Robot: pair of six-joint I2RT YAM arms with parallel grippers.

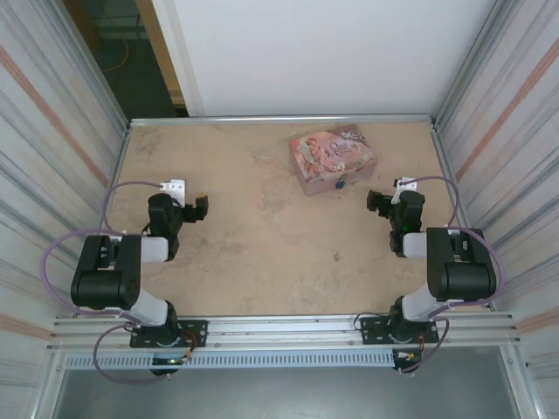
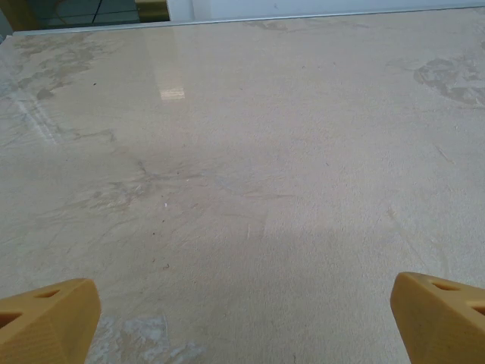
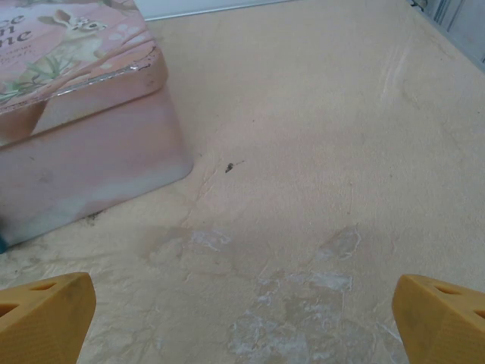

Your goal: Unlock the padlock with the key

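While the left end effector (image 2: 242,322) and right end effector (image 3: 242,318) stand spread wide and empty above the table (image 1: 262,253), the tiny blue padlock (image 1: 341,183) sits against the near wall of the pink tin (image 1: 333,155).

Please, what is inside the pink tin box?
The inside is hidden: the pink tin box has its lid closed. Nothing lies on the lid. A tiny blue padlock sits at its near wall.
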